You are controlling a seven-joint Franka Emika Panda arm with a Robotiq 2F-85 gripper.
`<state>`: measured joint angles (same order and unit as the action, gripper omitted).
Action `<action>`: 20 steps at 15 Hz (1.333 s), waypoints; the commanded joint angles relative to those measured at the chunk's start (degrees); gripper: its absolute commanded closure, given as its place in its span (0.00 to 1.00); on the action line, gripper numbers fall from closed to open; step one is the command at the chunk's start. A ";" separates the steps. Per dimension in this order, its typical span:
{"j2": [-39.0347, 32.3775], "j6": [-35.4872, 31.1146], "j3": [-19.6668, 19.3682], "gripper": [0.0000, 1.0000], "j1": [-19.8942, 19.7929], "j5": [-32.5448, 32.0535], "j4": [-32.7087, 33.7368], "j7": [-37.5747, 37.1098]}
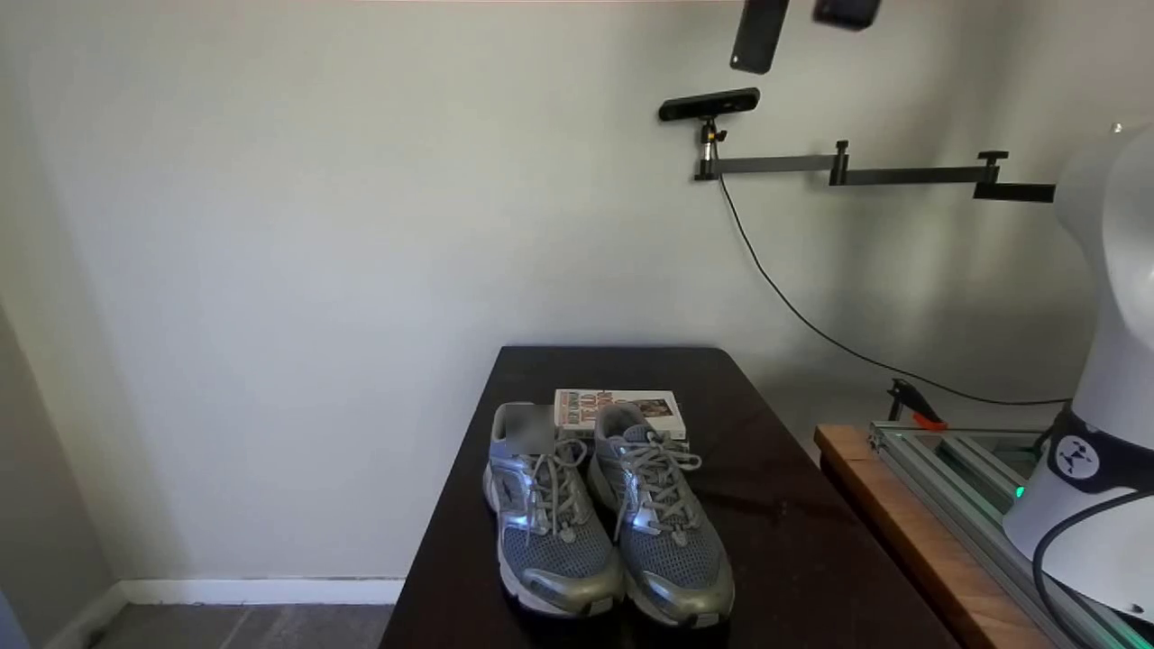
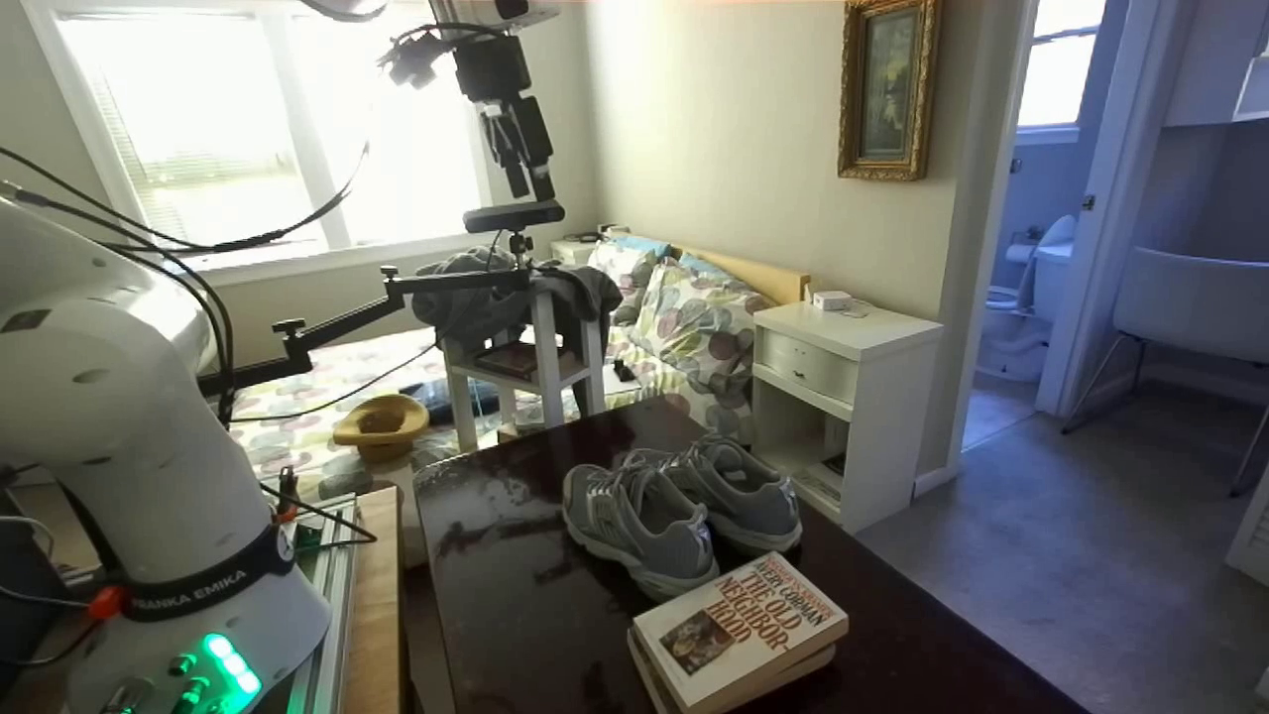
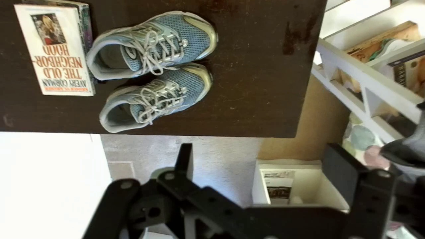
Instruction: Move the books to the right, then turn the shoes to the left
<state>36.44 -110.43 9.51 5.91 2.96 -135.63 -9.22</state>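
Two paperback books lie stacked on a dark table (image 1: pixel 793 577). The white upper book (image 2: pixel 739 630) rests a little askew on the lower book (image 3: pixel 87 30). A pair of grey shoes stands side by side next to the books, heels toward them. The shoes show in an exterior view as a left shoe (image 1: pixel 559 541) and a right shoe (image 1: pixel 672 541), and in the wrist view as an upper shoe (image 3: pixel 192 36) and a lower shoe (image 3: pixel 191 86). My gripper (image 3: pixel 262 154) is open and empty, high above the table and apart from everything; it also shows in an exterior view (image 2: pixel 529 186).
A camera (image 1: pixel 708 105) on a jointed bracket (image 1: pixel 911 176) reaches out beside the table, with a cable hanging from it. A white stool with cloth (image 2: pixel 545 347) and a white nightstand (image 2: pixel 848 337) stand beyond the table. A wall (image 1: pixel 315 270) rises behind it.
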 commanded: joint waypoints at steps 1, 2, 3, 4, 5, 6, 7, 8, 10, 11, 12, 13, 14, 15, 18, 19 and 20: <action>-2.99 -5.56 -0.71 0.00 -5.90 -4.16 -3.45 -5.66; -3.85 -8.23 -0.75 0.00 -7.57 -5.30 -5.11 -7.65; -4.80 -10.73 -0.60 0.00 -9.12 -6.38 -6.51 -9.91; -5.61 -13.62 -0.47 0.00 -10.58 -7.37 -8.13 -12.32; -6.63 -16.31 -0.09 0.00 -12.09 -8.75 -9.47 -15.06; -7.37 -19.06 -0.08 0.00 -13.25 -9.42 -10.99 -17.68; -8.14 -21.29 -0.52 0.00 -13.55 -9.72 -12.27 -18.15; -8.79 -23.52 -1.75 0.00 -12.94 -8.69 -13.73 -16.37; -9.59 -27.16 -3.17 0.00 -12.34 -7.69 -16.44 -13.63; -9.87 -27.82 -3.42 0.00 -12.35 -7.78 -17.42 -13.16; -9.97 -29.12 -4.24 0.00 -11.90 -6.67 -18.71 -12.30; -10.01 -29.61 -4.55 0.00 -11.83 -6.34 -19.55 -11.98; -9.75 -28.41 -4.40 0.00 -12.36 -6.69 -20.03 -13.01; -9.57 -27.18 -4.24 0.00 -12.73 -7.09 -20.40 -13.88; -10.30 -25.03 -3.66 0.00 -13.65 -8.44 -19.77 -16.13; -10.29 -23.90 -3.36 0.00 -14.21 -8.93 -19.88 -17.47; -10.28 -23.49 -3.19 0.00 -14.53 -9.06 -19.93 -18.12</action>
<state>26.14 -134.09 6.63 -8.91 -5.96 -155.64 -27.28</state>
